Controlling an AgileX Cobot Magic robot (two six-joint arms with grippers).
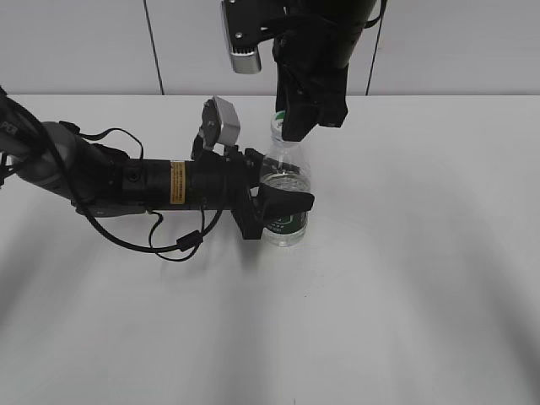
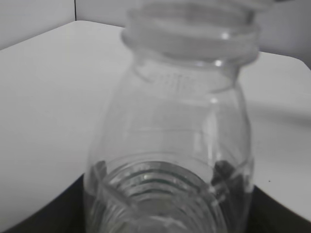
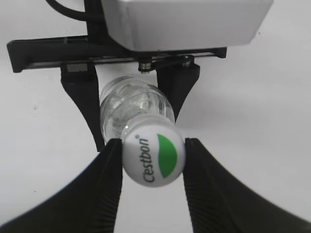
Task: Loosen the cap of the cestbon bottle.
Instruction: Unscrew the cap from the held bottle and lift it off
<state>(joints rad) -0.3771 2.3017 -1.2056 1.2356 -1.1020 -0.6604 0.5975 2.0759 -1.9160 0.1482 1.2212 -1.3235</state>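
The cestbon bottle (image 1: pixel 285 198) is standing upright on the white table (image 1: pixel 405 278), slightly right of centre and toward the far half. It is a small, clear plastic container with a ribbed lower body and a dark green label band near its base.

The left gripper (image 1: pixel 283 207) is reaching in horizontally from the left, and its black jaws are clenching the bottle's lower body from both sides. In the left wrist view, the transparent, ridged wall of the bottle (image 2: pixel 170 160) is filling the frame, out of focus, with dark jaw surfaces showing at the lower corners.

The right gripper (image 1: pixel 295 126) is descending from above at the far side. In the right wrist view, its two black fingers (image 3: pixel 109 179), lined with finely ribbed pads, are pressing against opposite sides of the cap (image 3: pixel 153 159), grasping it. The cap is round, smooth and white, bearing a green leaf-shaped mark and the printed word "Cestbon". Below it, the clear shoulder of the bottle (image 3: pixel 131 104) is sitting between the left gripper's jaws.
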